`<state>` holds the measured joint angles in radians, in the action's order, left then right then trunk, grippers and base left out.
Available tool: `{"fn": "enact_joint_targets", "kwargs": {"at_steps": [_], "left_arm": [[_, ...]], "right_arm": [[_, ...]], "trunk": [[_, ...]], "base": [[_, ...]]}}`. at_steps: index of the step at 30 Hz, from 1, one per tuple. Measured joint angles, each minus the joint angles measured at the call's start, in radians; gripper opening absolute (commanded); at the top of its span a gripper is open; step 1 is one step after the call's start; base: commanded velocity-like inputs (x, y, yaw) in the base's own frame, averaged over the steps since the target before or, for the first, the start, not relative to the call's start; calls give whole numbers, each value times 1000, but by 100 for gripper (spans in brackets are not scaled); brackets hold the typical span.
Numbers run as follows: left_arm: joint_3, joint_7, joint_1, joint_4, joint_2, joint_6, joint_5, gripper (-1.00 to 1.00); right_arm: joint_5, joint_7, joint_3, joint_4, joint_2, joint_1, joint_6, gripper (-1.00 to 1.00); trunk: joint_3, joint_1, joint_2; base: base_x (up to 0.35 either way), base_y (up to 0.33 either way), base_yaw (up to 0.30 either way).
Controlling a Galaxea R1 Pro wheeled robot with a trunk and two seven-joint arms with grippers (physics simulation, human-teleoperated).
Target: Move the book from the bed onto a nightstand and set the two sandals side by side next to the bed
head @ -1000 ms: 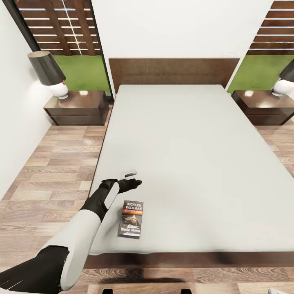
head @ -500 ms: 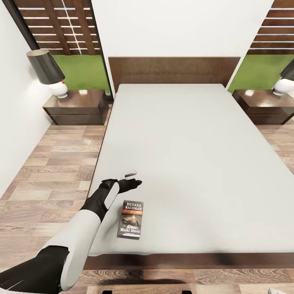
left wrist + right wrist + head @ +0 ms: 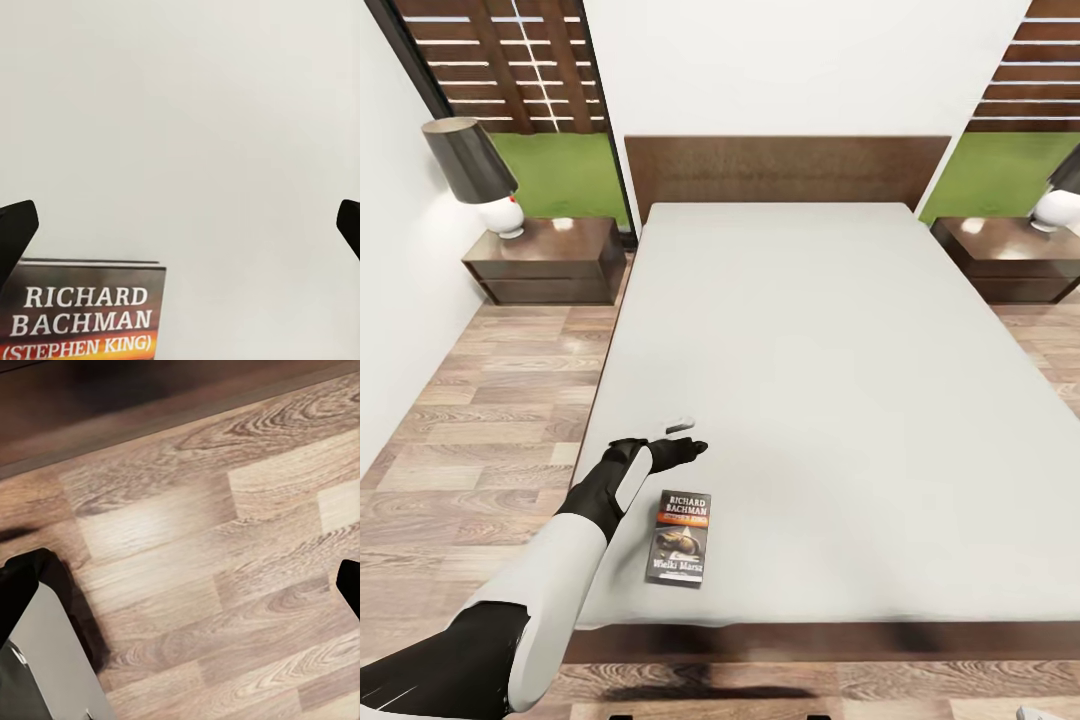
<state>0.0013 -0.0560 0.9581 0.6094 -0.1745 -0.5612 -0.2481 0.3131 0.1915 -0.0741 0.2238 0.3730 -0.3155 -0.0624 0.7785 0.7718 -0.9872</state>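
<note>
**Left arm poised over the mattress, book not yet taken**

While I hold the rig at the foot of the bed [image 3: 840, 380], its broad pale mattress lies out ahead of my left gripper [image 3: 682, 437], with the headboard [image 3: 785, 170] well beyond the fingertips. A nightstand [image 3: 545, 262] stands far off past the gripper and to its left, a lamp [image 3: 480, 175] on top; I judge that cabinet the natural drop point, being on the working arm's side. The other nightstand [image 3: 1005, 258] sits far to the right across the mattress. The book [image 3: 680, 537] lies flat, cover up, just behind the gripper and slightly to its right, near the foot edge, so I judge the arm has to draw back or reorient before any grasp.

The left gripper hovers above the sheet with fingers spread wide, holding nothing and, as far as I can tell, touching nothing; in the left wrist view the book's top edge [image 3: 82, 307] sits low between the tips. My right gripper [image 3: 180, 592] is likewise spread and empty, hanging over the plank floor [image 3: 225, 547]. No sandals are in sight from here.
</note>
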Motion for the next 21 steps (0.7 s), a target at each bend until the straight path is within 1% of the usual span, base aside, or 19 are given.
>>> {"fn": "enact_joint_targets", "kwargs": {"at_steps": [21], "left_arm": [[0, 0, 0, 0, 0, 0, 0, 100]], "right_arm": [[0, 0, 0, 0, 0, 0, 0, 100]], "trunk": [[66, 81, -147]], "base": [[0, 0, 0]]}}
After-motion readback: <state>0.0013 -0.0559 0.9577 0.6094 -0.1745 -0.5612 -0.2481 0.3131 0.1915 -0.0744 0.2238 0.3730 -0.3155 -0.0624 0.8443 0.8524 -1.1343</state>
